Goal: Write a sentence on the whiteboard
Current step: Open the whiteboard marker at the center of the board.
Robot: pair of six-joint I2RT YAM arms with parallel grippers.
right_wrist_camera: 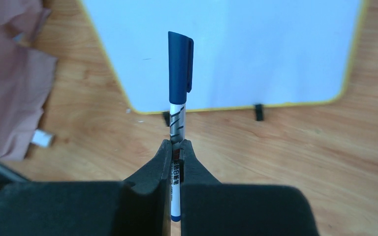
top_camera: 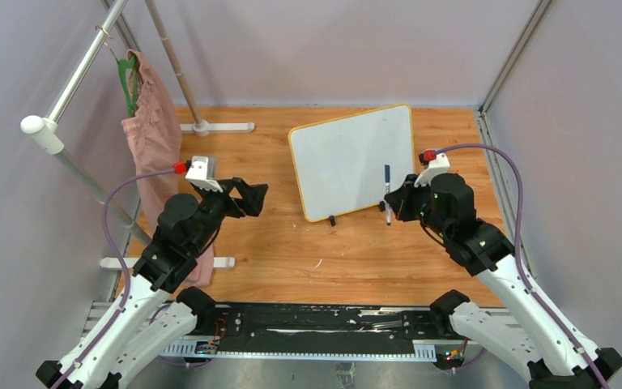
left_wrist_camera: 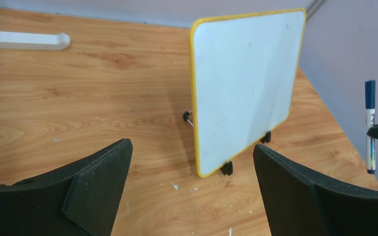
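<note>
The whiteboard (top_camera: pixel 352 160) stands tilted on its black feet at mid table, white with a yellow-orange rim; it also shows in the left wrist view (left_wrist_camera: pixel 246 83) and the right wrist view (right_wrist_camera: pixel 226 49). Its face is blank; no blue sentence shows on it. My right gripper (top_camera: pixel 391 204) is shut on a blue-capped white marker (top_camera: pixel 387 193), held upright with the cap on, just left of the board's lower right corner. The marker shows in the right wrist view (right_wrist_camera: pixel 178 103) and the left wrist view (left_wrist_camera: pixel 370 125). My left gripper (top_camera: pixel 257 198) is open and empty, left of the board.
A pink garment (top_camera: pixel 152 138) hangs on a green hanger (top_camera: pixel 127 81) from a white rack (top_camera: pixel 65 89) at the left. The rack's white feet (top_camera: pixel 215 127) lie on the wooden table. Grey walls close in the sides and back.
</note>
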